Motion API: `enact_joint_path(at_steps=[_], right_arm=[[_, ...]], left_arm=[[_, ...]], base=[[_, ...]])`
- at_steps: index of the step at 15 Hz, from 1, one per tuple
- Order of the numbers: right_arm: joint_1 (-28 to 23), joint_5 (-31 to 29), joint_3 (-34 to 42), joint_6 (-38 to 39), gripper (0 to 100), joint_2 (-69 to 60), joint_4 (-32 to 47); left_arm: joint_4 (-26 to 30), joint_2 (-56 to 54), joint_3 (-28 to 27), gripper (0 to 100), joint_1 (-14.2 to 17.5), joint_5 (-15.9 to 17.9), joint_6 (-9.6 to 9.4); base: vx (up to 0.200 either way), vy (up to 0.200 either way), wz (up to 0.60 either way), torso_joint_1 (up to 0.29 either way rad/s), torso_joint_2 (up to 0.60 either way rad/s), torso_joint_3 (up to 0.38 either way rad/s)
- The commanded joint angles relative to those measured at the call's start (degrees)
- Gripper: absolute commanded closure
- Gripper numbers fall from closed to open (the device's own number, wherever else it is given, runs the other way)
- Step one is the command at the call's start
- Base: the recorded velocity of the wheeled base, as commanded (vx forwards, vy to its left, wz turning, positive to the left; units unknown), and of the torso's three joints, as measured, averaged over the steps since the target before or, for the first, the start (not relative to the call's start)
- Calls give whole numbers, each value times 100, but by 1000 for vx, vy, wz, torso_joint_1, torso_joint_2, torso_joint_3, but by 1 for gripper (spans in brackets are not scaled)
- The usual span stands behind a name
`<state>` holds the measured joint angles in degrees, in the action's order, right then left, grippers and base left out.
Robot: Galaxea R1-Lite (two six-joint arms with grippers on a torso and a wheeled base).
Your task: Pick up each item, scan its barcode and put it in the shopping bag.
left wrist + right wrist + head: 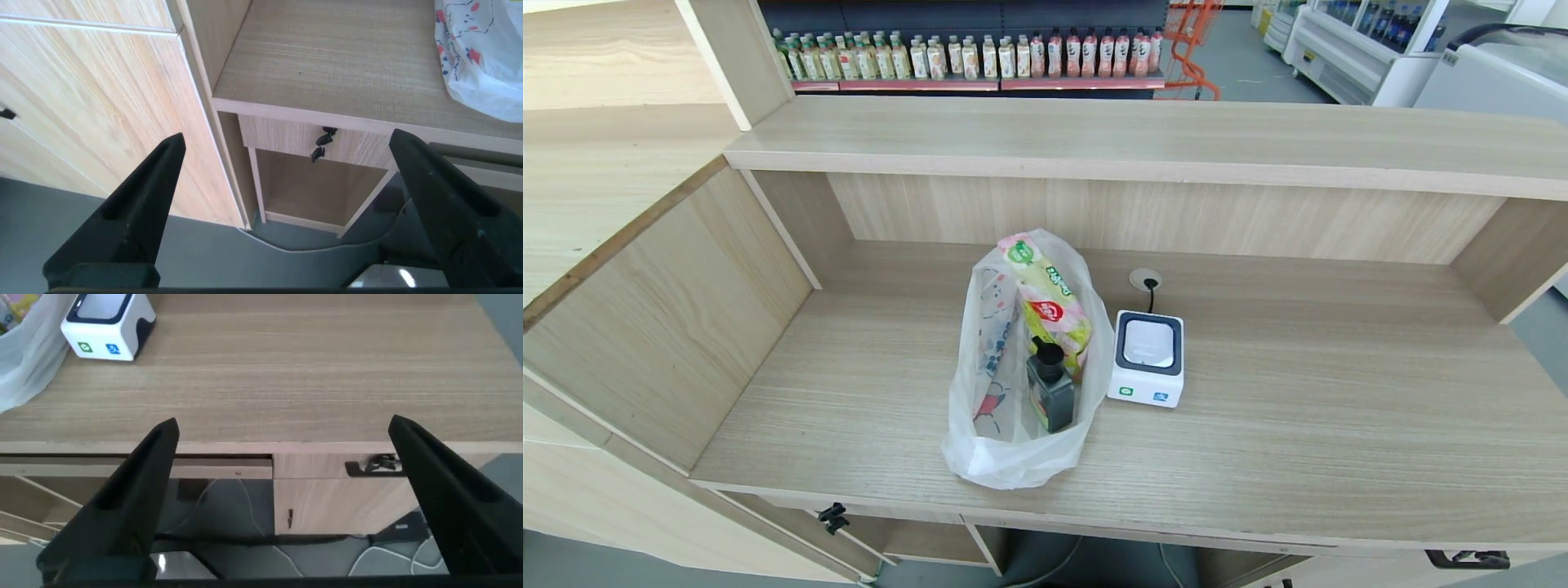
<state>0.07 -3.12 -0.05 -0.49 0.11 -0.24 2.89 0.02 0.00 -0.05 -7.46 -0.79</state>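
A translucent white shopping bag (1005, 441) stands open on the wooden counter (1298, 425). Inside it are a pink-and-green snack packet (1049, 298), upright at the back, and a dark bottle with a black cap (1050, 390) in front of it. A white barcode scanner (1147, 357) with a dark-framed window sits just right of the bag, also seen in the right wrist view (106, 327). My left gripper (286, 212) hangs open above and before the counter's front left edge, a corner of the bag (482, 57) beyond it. My right gripper (282, 502) is open, raised before the counter's front edge.
The counter has a raised back shelf (1143, 139) and side walls. A cable grommet (1146, 279) lies behind the scanner. Drawer fronts with small black keys (324, 144) (372, 465) run under the counter's edge. Store shelves of bottles (964, 57) stand far behind.
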Motion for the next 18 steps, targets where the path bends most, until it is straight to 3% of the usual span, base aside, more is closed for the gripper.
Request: enact_joint_path(at_steps=[1, 2, 13, 18], right_arm=[[1, -4, 5, 14, 0, -11, -2], [1, 4, 5, 31, 100, -11, 7], [1, -4, 5, 101, 100, -11, 7], [1, -4, 5, 101, 100, -11, 7]], left_arm=[[1, -2, 0, 0, -4, -1, 0], [1, -2, 0, 0, 5, -1, 0], [1, 6, 0, 0, -4, 8, -26], [1, -2, 0, 0, -4, 8, 9]], base=[[0, 0, 0, 0, 0, 0], [0, 0, 0, 0, 0, 0], [0, 0, 0, 0, 0, 0], [160, 0, 0, 0, 0, 2]])
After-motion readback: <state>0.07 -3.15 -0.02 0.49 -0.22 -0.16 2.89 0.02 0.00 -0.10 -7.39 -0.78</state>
